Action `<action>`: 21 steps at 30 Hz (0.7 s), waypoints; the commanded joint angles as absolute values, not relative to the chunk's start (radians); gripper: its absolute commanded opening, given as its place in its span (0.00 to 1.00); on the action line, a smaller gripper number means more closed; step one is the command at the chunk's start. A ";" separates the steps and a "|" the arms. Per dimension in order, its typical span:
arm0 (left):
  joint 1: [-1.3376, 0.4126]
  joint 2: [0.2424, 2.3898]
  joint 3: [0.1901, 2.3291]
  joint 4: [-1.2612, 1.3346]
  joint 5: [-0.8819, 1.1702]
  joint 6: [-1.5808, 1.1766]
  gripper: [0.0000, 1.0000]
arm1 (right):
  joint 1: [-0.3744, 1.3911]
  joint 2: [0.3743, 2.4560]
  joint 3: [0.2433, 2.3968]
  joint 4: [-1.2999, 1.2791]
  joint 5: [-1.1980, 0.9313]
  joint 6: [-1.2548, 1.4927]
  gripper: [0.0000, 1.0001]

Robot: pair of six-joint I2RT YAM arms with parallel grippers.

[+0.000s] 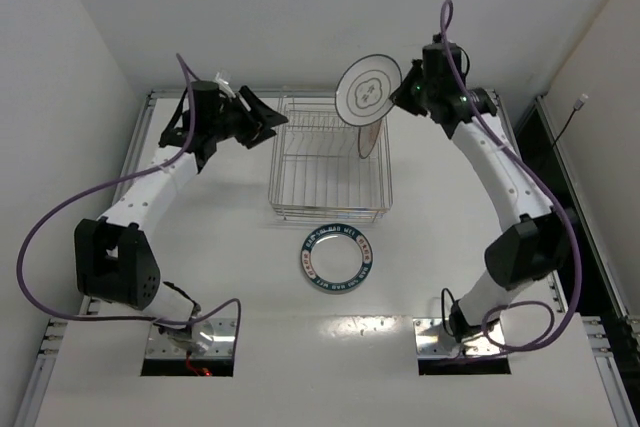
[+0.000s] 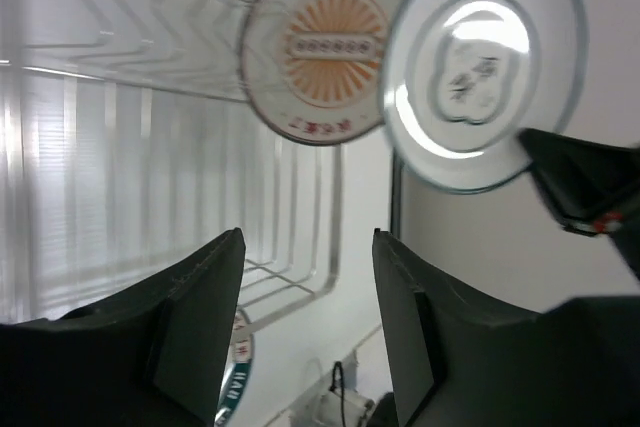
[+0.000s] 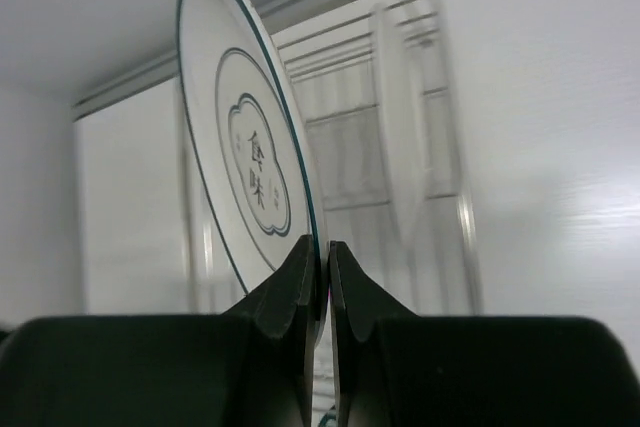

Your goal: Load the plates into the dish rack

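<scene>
Right gripper (image 3: 322, 252) pinches the rim of a round white thin-ringed plate (image 1: 368, 92), held upright over the far-right corner of the silver wire dish rack (image 1: 330, 211), while the left gripper (image 1: 266, 116) hangs open beside it.

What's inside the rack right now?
One plate: the sunburst plate, standing on edge near the right side of the rack. The ring plate, in the right hand, hangs above and covers its top in the top view.

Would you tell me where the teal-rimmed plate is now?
In the top view, the teal-rimmed plate lies flat on the table, close to the near side of the dish rack.
</scene>
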State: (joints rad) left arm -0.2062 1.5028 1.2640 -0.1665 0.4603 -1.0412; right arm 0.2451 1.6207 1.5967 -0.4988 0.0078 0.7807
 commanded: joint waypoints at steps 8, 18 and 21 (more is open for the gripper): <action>-0.077 1.428 1.244 -0.466 0.383 -0.864 0.51 | 0.477 1.998 2.173 -1.014 0.868 0.681 0.00; -0.032 1.417 1.230 -0.508 0.429 -0.825 0.51 | 0.545 2.167 2.256 -0.963 1.051 0.558 0.00; -0.032 1.417 1.218 -0.499 0.439 -0.834 0.51 | 0.554 2.190 2.256 -0.934 1.049 0.537 0.00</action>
State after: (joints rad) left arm -0.0441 1.4544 1.2236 -0.4942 0.4080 -0.8421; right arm 0.5491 2.1818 2.2257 -0.9871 0.9375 0.5953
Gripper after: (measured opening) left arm 0.508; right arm 0.032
